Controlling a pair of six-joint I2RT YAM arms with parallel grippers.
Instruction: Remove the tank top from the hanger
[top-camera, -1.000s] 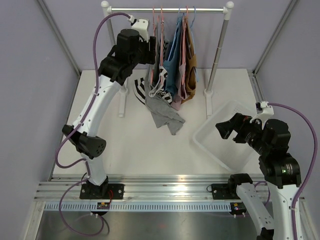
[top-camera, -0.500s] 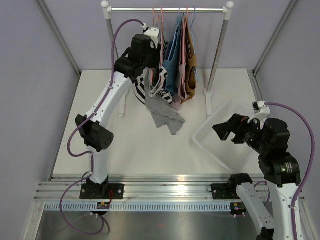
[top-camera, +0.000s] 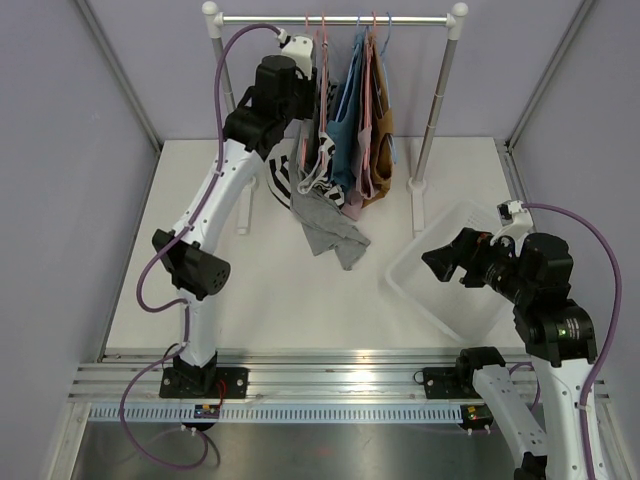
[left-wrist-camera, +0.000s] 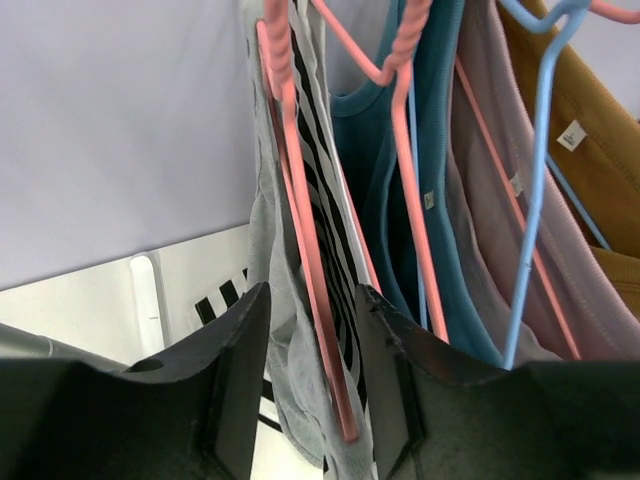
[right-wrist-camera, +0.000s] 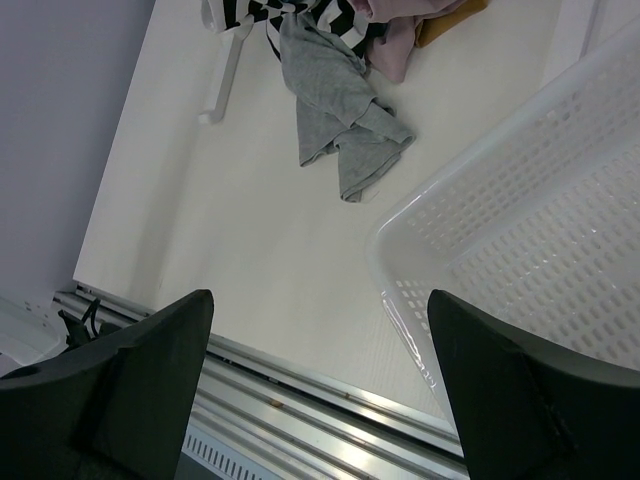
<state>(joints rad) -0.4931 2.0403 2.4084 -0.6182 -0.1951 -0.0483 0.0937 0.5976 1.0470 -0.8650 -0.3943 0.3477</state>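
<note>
**A:** From above?
**B:** The left tool (top-camera: 306, 92) is up at the far rail (top-camera: 340, 19) among the hangers. The grey tank top (top-camera: 325, 225) hangs there, its hem on the bench (top-camera: 250, 290). The right tool (top-camera: 448, 258) hovers over the white basket (top-camera: 404, 254).
**A:** Left wrist?
**B:** Fingers (left-wrist-camera: 235, 380) apart, either side of the pink hanger (left-wrist-camera: 305, 230) carrying it. The tags (left-wrist-camera: 570, 135) are unreadable.
**A:** Right wrist?
**B:** Spread wide, nothing between.

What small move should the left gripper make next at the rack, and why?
Probably shut the left gripper on the grey tank top. In the left wrist view its open jaws stand on either side of that fabric and of the pink hanger arm that carries it, so gripping seems due before any pull.
</note>
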